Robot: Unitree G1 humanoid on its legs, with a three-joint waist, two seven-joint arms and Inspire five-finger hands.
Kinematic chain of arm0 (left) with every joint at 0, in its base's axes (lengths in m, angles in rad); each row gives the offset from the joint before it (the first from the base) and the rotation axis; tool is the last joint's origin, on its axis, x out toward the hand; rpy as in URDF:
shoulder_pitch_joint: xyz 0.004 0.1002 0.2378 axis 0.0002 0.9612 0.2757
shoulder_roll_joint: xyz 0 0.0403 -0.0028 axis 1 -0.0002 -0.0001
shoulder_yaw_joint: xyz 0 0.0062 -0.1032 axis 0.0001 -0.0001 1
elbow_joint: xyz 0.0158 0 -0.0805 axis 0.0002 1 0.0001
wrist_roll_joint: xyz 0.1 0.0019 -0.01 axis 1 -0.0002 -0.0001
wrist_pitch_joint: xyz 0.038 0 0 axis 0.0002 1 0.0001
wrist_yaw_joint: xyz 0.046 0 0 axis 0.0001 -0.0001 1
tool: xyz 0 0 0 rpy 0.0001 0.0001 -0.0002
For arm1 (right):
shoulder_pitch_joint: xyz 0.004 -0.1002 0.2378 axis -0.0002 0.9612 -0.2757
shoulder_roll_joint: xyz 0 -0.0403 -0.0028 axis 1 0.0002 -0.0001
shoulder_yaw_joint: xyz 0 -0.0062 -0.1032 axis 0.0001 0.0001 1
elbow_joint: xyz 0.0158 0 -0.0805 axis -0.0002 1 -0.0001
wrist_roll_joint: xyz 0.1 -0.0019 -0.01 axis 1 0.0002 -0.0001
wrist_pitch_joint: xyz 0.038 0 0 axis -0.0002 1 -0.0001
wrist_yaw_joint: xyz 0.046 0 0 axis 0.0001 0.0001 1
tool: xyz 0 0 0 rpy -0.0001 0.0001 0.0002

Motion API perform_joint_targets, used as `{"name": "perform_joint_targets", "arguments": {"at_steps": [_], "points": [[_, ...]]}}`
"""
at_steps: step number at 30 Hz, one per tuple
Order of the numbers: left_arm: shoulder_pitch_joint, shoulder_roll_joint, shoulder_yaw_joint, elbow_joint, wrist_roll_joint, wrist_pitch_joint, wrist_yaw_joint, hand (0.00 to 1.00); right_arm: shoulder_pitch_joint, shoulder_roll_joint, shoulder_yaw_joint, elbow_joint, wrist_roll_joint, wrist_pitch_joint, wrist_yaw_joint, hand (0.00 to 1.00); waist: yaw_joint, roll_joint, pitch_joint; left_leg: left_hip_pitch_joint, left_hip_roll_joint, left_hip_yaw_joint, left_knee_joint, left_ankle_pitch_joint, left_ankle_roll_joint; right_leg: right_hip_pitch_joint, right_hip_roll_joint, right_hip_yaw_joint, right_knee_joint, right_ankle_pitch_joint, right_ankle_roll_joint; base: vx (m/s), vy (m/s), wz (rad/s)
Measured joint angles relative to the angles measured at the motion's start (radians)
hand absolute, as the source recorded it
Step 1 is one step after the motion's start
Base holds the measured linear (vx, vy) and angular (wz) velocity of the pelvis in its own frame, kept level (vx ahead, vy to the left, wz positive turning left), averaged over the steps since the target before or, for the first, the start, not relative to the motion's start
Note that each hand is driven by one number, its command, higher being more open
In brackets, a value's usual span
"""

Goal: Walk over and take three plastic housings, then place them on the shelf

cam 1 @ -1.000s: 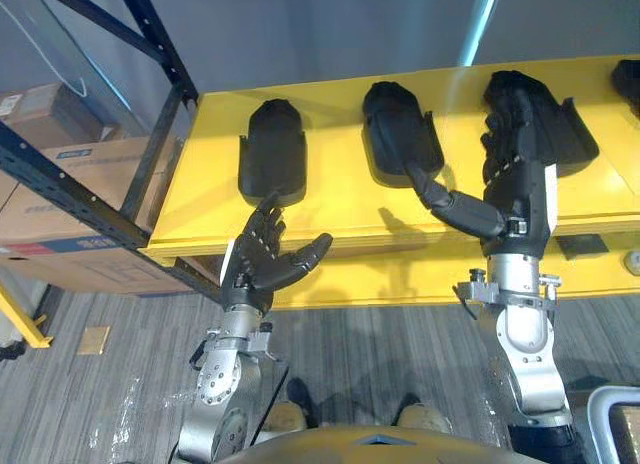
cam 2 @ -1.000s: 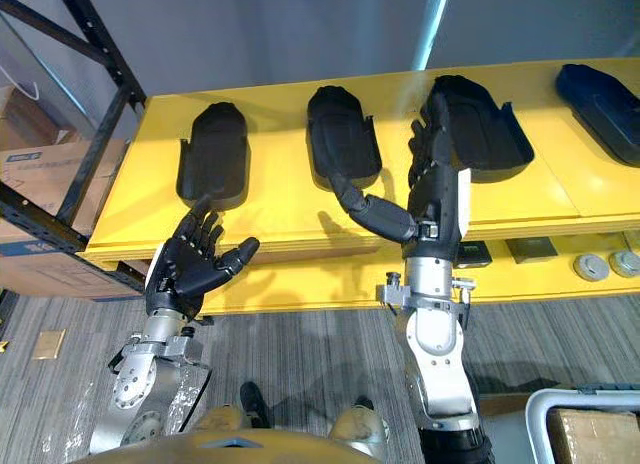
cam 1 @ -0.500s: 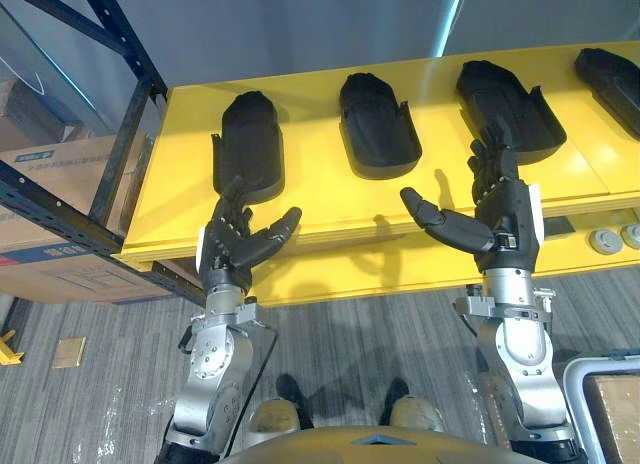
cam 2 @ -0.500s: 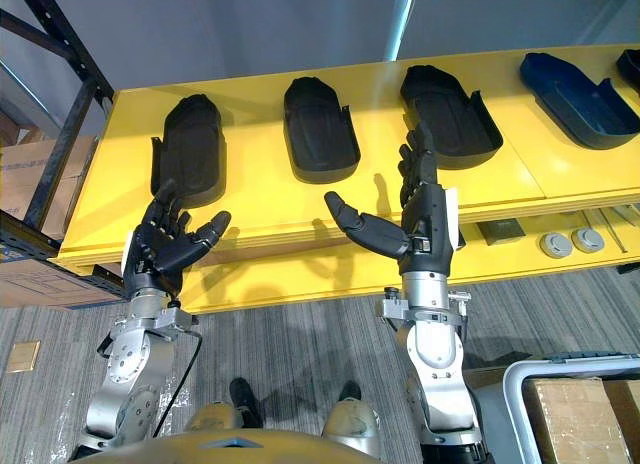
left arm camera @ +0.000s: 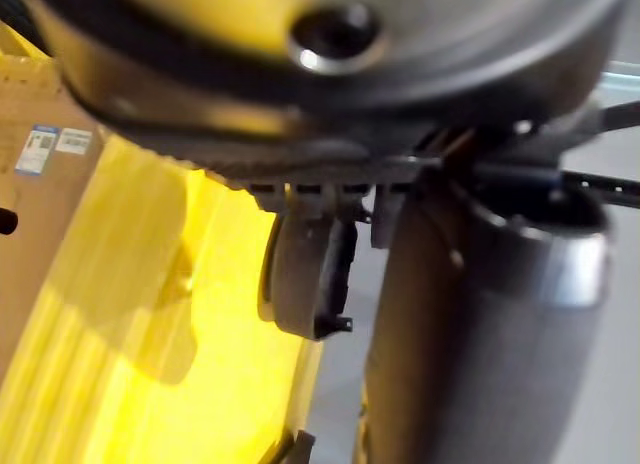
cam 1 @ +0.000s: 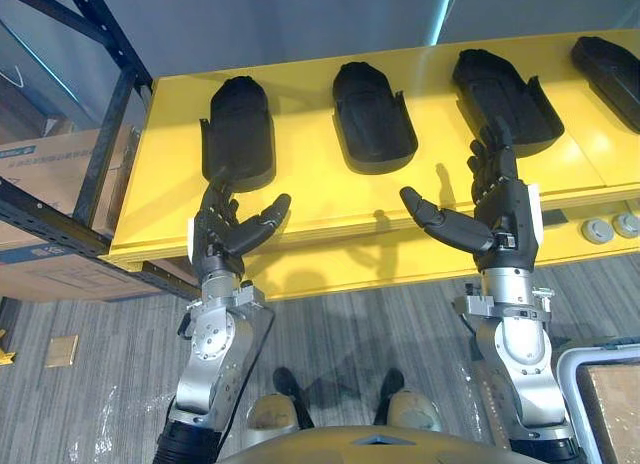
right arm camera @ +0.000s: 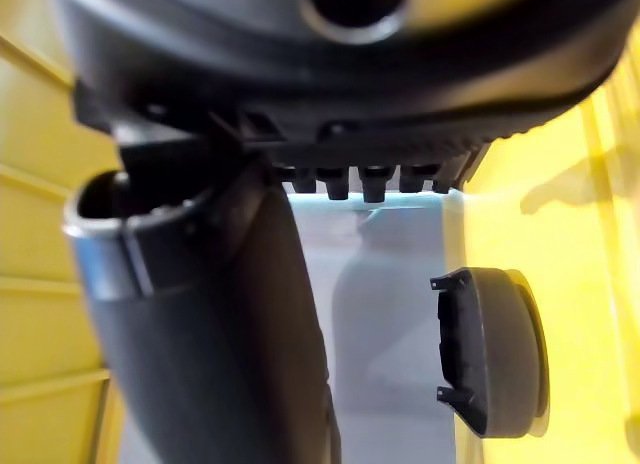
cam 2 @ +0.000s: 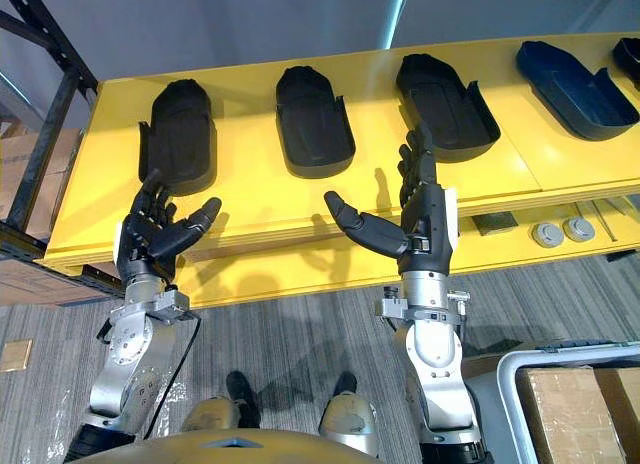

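Three black plastic housings lie in a row on the yellow shelf: a left one, a middle one and a right one. My left hand is held up at the shelf's front edge, just below the left housing, open and empty. At the front edge below the right housing, my right hand is also open and empty, with its thumb stretched toward the middle. The left wrist view shows a housing past the hand, and the right wrist view shows another housing on yellow.
A dark blue housing lies further right on the shelf. A blue rack post and cardboard boxes stand at the left. Round grey parts sit on a lower level. A white bin holding a box is at the lower right.
My right hand has drawn back from over the right housing to the shelf's front edge, empty. The left hand has kept its open pose. The camera has shifted.
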Motion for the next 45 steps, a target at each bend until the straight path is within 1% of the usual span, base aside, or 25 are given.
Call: {"name": "perform_joint_targets", "arguments": {"at_steps": [6, 9, 13, 16, 18, 19, 20, 21, 22, 23, 24, 27, 28, 29, 31, 32, 33, 35, 37, 40, 41, 42, 43, 44, 45], "points": [[-0.001, -0.001, 0.020, -0.001, 0.006, 0.009, -0.004, 1.00, 0.000, 0.004, 0.001, 0.000, 0.000, 0.000, 0.016, 1.00, 0.000, -0.006, 0.003, 0.002, 0.000, 0.003, 0.000, -0.002, 0.000, 0.001, 0.000, 0.003, -0.002, 0.001, 0.001, 0.00, 0.002, -0.01], [0.021, -0.008, 0.044, -0.026, 0.042, 0.028, -0.019, 1.00, 0.003, 0.018, 0.011, -0.002, 0.000, -0.001, 0.024, 1.00, -0.001, -0.006, 0.003, 0.006, 0.000, 0.003, -0.002, -0.003, -0.001, 0.011, 0.004, 0.001, -0.018, 0.007, 0.002, 0.00, 0.000, 0.00], [0.114, -0.036, 0.084, -0.084, 0.039, 0.030, -0.071, 1.00, 0.012, 0.048, 0.022, 0.005, 0.006, -0.002, 0.026, 1.00, 0.004, -0.006, 0.003, 0.032, -0.001, 0.006, -0.007, -0.013, -0.006, 0.053, 0.010, -0.003, -0.058, 0.018, 0.007, 0.00, 0.000, 0.00], [0.172, -0.049, 0.122, -0.086, 0.037, 0.012, -0.085, 1.00, 0.005, 0.062, 0.023, 0.129, -0.033, -0.022, -0.025, 1.00, 0.011, -0.013, -0.012, 0.038, -0.002, 0.005, -0.021, -0.011, -0.009, 0.073, 0.020, -0.013, -0.095, 0.031, 0.007, 0.03, 0.001, 0.03], [0.209, -0.077, 0.163, -0.086, 0.041, -0.013, -0.074, 1.00, 0.011, 0.092, -0.004, 0.228, -0.077, -0.031, -0.062, 1.00, 0.012, -0.013, -0.023, 0.040, -0.003, 0.006, -0.023, -0.011, -0.010, 0.080, 0.021, -0.016, -0.106, 0.034, 0.008, 0.05, 0.006, 0.04], [0.238, -0.093, 0.191, -0.085, 0.053, -0.035, -0.053, 1.00, 0.021, 0.106, -0.030, 0.284, -0.109, -0.044, -0.086, 1.00, 0.011, -0.011, -0.025, 0.049, -0.003, 0.006, -0.025, -0.013, -0.011, 0.093, 0.021, -0.020, -0.112, 0.034, 0.009, 0.05, 0.009, 0.03], [0.251, -0.100, 0.207, -0.082, 0.068, -0.050, -0.038, 1.00, 0.027, 0.110, -0.045, 0.298, -0.141, -0.072, -0.101, 1.00, 0.011, -0.010, -0.027, 0.055, -0.003, 0.006, -0.028, -0.014, -0.012, 0.100, 0.021, -0.023, -0.118, 0.035, 0.010, 0.05, 0.007, 0.06], [0.281, -0.115, 0.249, -0.067, 0.081, -0.095, -0.008, 1.00, 0.045, 0.112, -0.077, 0.310, -0.191, -0.110, -0.150, 1.00, 0.011, -0.007, -0.030, 0.069, -0.002, 0.007, -0.037, -0.014, -0.012, 0.113, 0.021, -0.028, -0.121, 0.035, 0.010, 0.03, 0.002, 0.04], [0.290, -0.120, 0.268, -0.057, 0.090, -0.112, 0.006, 1.00, 0.053, 0.114, -0.093, 0.323, -0.210, -0.126, -0.176, 1.00, 0.012, -0.006, -0.032, 0.072, -0.002, 0.008, -0.038, -0.014, -0.013, 0.117, 0.021, -0.030, -0.121, 0.035, 0.010, 0.03, 0.007, 0.07], [0.307, -0.126, 0.303, -0.015, 0.156, -0.144, 0.041, 1.00, 0.070, 0.116, -0.129, 0.360, -0.250, -0.153, -0.232, 1.00, 0.016, -0.006, -0.045, 0.072, -0.003, 0.006, -0.038, -0.016, -0.014, 0.120, 0.021, -0.037, -0.124, 0.035, 0.010, 0.02, 0.007, 0.05], [0.314, -0.128, 0.340, 0.045, 0.227, -0.175, 0.071, 1.00, 0.087, 0.118, -0.160, 0.406, -0.293, -0.163, -0.297, 1.00, 0.024, -0.006, -0.058, 0.072, -0.003, 0.006, -0.038, -0.019, -0.015, 0.124, 0.021, -0.038, -0.129, 0.035, 0.010, 0.01, 0.009, 0.05], [0.338, -0.136, 0.392, 0.187, 0.300, -0.243, 0.121, 1.00, 0.124, 0.127, -0.211, 0.528, -0.367, -0.177, -0.453, 1.00, 0.032, -0.008, -0.086, 0.072, -0.005, 0.007, -0.041, -0.021, -0.017, 0.127, 0.021, -0.041, -0.138, 0.037, 0.013, 0.00, 0.000, 0.00], [0.359, -0.145, 0.399, 0.248, 0.319, -0.280, 0.133, 1.00, 0.142, 0.136, -0.234, 0.580, -0.382, -0.181, -0.498, 1.00, 0.031, -0.008, -0.095, 0.072, -0.005, 0.007, -0.044, -0.021, -0.017, 0.127, 0.020, -0.041, -0.139, 0.037, 0.013, 0.00, 0.000, 0.00], [0.362, -0.148, 0.398, 0.279, 0.324, -0.295, 0.138, 1.00, 0.151, 0.140, -0.248, 0.605, -0.385, -0.183, -0.515, 1.00, 0.032, -0.008, -0.100, 0.072, -0.006, 0.007, -0.046, -0.021, -0.018, 0.127, 0.020, -0.042, -0.139, 0.037, 0.013, 0.00, 0.000, 0.00], [0.395, -0.167, 0.394, 0.421, 0.370, -0.357, 0.160, 1.00, 0.183, 0.156, -0.303, 0.730, -0.380, -0.196, -0.565, 1.00, 0.031, -0.008, -0.122, 0.079, -0.009, 0.007, -0.059, -0.016, -0.020, 0.128, 0.018, -0.044, -0.142, 0.037, 0.014, 0.00, 0.000, 0.00], [0.396, -0.167, 0.391, 0.464, 0.374, -0.374, 0.164, 1.00, 0.186, 0.157, -0.313, 0.765, -0.375, -0.201, -0.578, 1.00, 0.031, -0.007, -0.123, 0.086, -0.009, 0.008, -0.065, -0.012, -0.021, 0.132, 0.017, -0.043, -0.142, 0.037, 0.014, -0.01, 0.018, -0.03], [0.395, -0.167, 0.388, 0.545, 0.388, -0.391, 0.168, 1.00, 0.193, 0.158, -0.325, 0.831, -0.350, -0.205, -0.594, 1.00, 0.030, -0.005, -0.129, 0.099, -0.012, 0.009, -0.084, -0.002, -0.022, 0.139, 0.018, -0.043, -0.144, 0.036, 0.014, -0.02, 0.011, -0.03], [0.395, -0.173, 0.371, 0.648, 0.395, -0.398, 0.173, 1.00, 0.210, 0.165, -0.339, 0.919, -0.316, -0.206, -0.610, 1.00, 0.029, -0.003, -0.142, 0.116, -0.015, 0.010, -0.100, 0.005, -0.023, 0.144, 0.020, -0.044, -0.146, 0.035, 0.014, -0.05, 0.004, -0.02], [0.394, -0.184, 0.353, 0.704, 0.396, -0.398, 0.168, 1.00, 0.219, 0.174, -0.347, 0.967, -0.297, -0.207, -0.613, 1.00, 0.029, -0.005, -0.143, 0.123, -0.015, 0.012, -0.103, 0.005, -0.023, 0.150, 0.019, -0.044, -0.145, 0.033, 0.013, -0.06, 0.008, -0.03], [0.386, -0.186, 0.337, 0.788, 0.399, -0.374, 0.131, 1.00, 0.230, 0.187, -0.356, 1.028, -0.224, -0.205, -0.555, 1.00, 0.028, -0.004, -0.151, 0.125, -0.016, 0.012, -0.104, 0.007, -0.023, 0.151, 0.018, -0.045, -0.143, 0.027, 0.009, -0.06, 0.012, -0.01], [0.378, -0.185, 0.340, 0.837, 0.387, -0.345, 0.092, 1.00, 0.224, 0.189, -0.360, 1.074, -0.186, -0.199, -0.506, 1.00, 0.029, -0.004, -0.152, 0.125, -0.017, 0.011, -0.104, 0.006, -0.026, 0.151, 0.017, -0.045, -0.144, 0.025, 0.011, -0.06, 0.014, 0.02], [0.367, -0.185, 0.348, 0.902, 0.360, -0.313, 0.037, 1.00, 0.211, 0.189, -0.368, 1.127, -0.132, -0.173, -0.421, 1.00, 0.029, -0.006, -0.153, 0.125, -0.018, 0.010, -0.104, 0.005, -0.027, 0.152, 0.016, -0.047, -0.144, 0.024, 0.012, -0.06, 0.017, 0.02], [0.362, -0.186, 0.352, 0.925, 0.343, -0.300, 0.016, 1.00, 0.204, 0.189, -0.373, 1.148, -0.114, -0.163, -0.389, 1.00, 0.029, -0.007, -0.154, 0.126, -0.018, 0.010, -0.104, 0.005, -0.028, 0.153, 0.016, -0.048, -0.144, 0.024, 0.012, -0.04, 0.016, 0.04], [0.338, -0.188, 0.379, 1.021, 0.278, -0.240, -0.055, 1.00, 0.181, 0.190, -0.387, 1.236, -0.083, -0.125, -0.295, 1.00, 0.030, -0.011, -0.158, 0.127, -0.019, 0.006, -0.104, 0.005, -0.028, 0.159, 0.016, -0.056, -0.150, 0.024, 0.013, -0.01, 0.009, 0.06], [0.320, -0.188, 0.408, 1.103, 0.253, -0.187, -0.088, 1.00, 0.159, 0.194, -0.388, 1.307, -0.070, -0.092, -0.238, 1.00, 0.031, -0.016, -0.166, 0.125, -0.020, 0.003, -0.105, 0.005, -0.028, 0.161, 0.016, -0.062, -0.152, 0.025, 0.013, 0.00, 0.004, 0.08]]}}
